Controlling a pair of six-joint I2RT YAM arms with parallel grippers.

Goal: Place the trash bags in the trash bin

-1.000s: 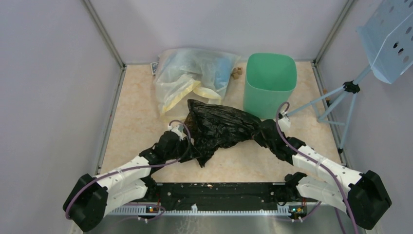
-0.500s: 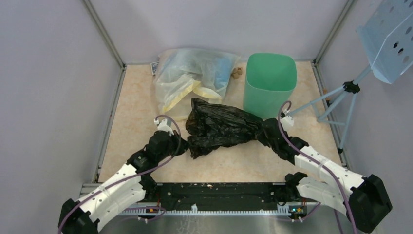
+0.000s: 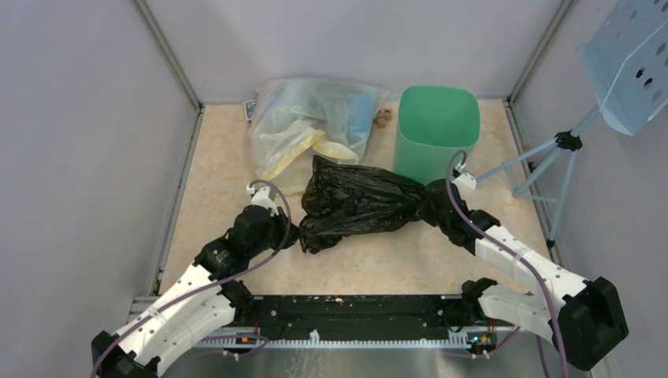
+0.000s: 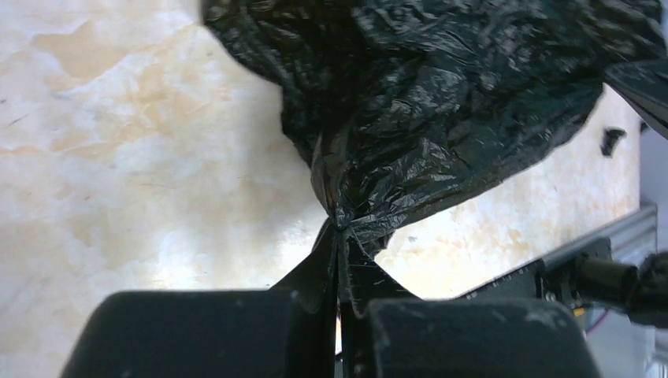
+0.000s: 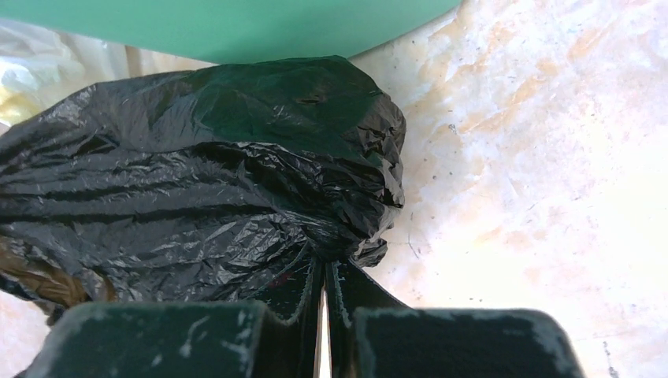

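We see the black trash bag (image 3: 358, 203) stretched across the middle of the overhead frame, glossy and crinkled, just below and left of the mint-green trash bin (image 3: 436, 134) and wholly outside it. Its right end comes close to the bin's near wall, and in the right wrist view that green wall fills the top edge right behind the plastic. We cannot tell whether the bag rests on the table or hangs just above it. The left gripper (image 3: 294, 235) sits at the bag's lower left end with its jaws closed on a twisted pinch of film; in the left wrist view its fingers (image 4: 197, 331) meet with only a sliver between them, and the plastic fans upward from that pinch. The right gripper (image 3: 431, 206) clamps the opposite end the same way, jaws nearly together on a gathered knot of the bag. In the upper centre of the overhead frame lies a large translucent bag (image 3: 315, 126) with yellowish and blue contents, its lower edge just beside the black plastic. A few small brown bits (image 3: 383, 118) lie between it and the bin. Everything sits on a beige marbled tabletop (image 3: 213, 181). At the right edge a pale blue perforated tray (image 3: 630, 59) stands on a tripod (image 3: 551, 165)
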